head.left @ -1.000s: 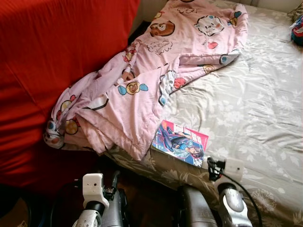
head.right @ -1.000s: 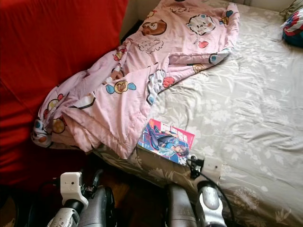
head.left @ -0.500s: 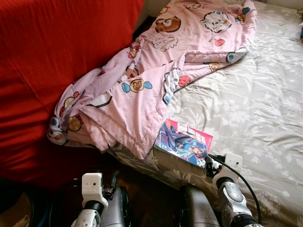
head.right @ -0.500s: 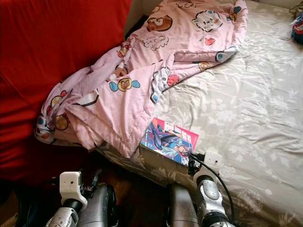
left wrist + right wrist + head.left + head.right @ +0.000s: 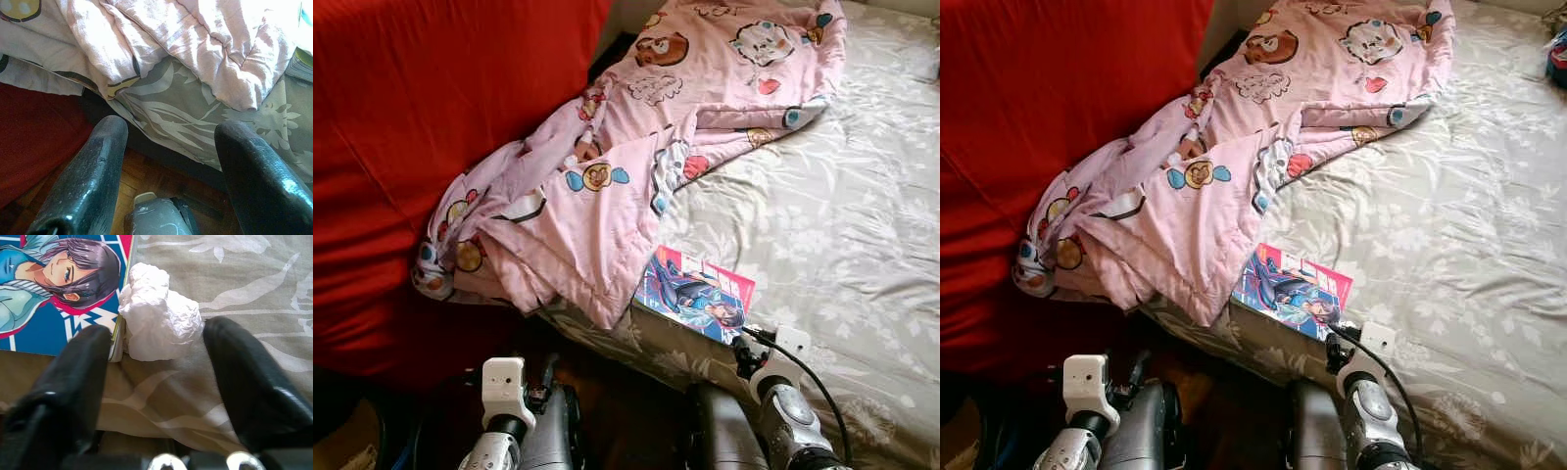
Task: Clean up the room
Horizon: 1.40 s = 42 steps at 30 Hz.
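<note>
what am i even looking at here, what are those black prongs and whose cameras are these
These come from a humanoid robot tidying a bedroom. The two wide pictures are its head camera's two eyes, looking down at a bed. On it lie a pink blanket and a comic book, with red fabric alongside. The silver arms at the bottom are its own.

The close-ups come from cameras on its wrists, looking along each gripper's two black fingers. The right gripper is open around a crumpled white tissue lying against the book's edge, not yet gripping it. The left gripper hangs open and idle above the wooden floor beside the bed.
</note>
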{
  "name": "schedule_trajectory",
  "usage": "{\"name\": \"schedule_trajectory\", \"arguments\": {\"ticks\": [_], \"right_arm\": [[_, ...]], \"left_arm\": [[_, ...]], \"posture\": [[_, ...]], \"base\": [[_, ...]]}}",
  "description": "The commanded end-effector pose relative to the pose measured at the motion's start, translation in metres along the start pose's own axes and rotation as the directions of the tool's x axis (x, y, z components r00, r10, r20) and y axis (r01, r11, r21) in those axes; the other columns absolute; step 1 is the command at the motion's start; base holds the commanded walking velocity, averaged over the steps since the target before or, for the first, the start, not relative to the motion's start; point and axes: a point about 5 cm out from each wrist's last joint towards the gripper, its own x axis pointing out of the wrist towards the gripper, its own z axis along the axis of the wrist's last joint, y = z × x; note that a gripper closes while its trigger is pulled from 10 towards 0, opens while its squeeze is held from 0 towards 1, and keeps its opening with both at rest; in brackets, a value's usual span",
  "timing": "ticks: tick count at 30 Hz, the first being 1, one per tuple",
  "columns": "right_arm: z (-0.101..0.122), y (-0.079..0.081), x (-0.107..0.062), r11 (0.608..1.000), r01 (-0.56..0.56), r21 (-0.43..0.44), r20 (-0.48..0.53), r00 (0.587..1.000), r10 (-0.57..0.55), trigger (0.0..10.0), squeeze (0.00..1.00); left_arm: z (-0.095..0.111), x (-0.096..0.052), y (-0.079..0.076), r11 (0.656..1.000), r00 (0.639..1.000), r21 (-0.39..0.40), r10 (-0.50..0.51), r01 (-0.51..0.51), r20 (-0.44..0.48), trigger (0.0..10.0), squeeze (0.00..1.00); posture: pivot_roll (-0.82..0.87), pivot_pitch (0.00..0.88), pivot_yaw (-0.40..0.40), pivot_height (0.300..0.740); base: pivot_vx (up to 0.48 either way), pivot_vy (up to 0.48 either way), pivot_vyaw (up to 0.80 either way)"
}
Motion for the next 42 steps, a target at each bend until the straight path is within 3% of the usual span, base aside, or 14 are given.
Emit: {"name": "schedule_trajectory", "arguments": {"ticks": [1, 42], "right_arm": [[-0.0081, -0.0020, -0.0028, 1.000, 0.011, 0.016, -0.021, 1.000, -0.010, 0.0, 0.00], [-0.0140, -0.0112, -0.0055, 0.999, 0.043, -0.008, -0.038, 0.998, -0.044, 0.0, 0.00]], "left_arm": [[-0.0052, -0.0048, -0.0001, 1.000, 1.000, 0.021, -0.001, 0.002, -0.028, 10.0, 0.00], [-0.0111, -0.0090, 0.0017, 0.999, 0.999, 0.038, 0.025, -0.023, -0.041, 10.0, 0.00]], "posture": [[-0.01, 0.254, 0.023, 0.614], [-0.01, 0.255, 0.020, 0.614]], "base": [[0.000, 0.000, 0.00], [0.000, 0.000, 0.00]]}}
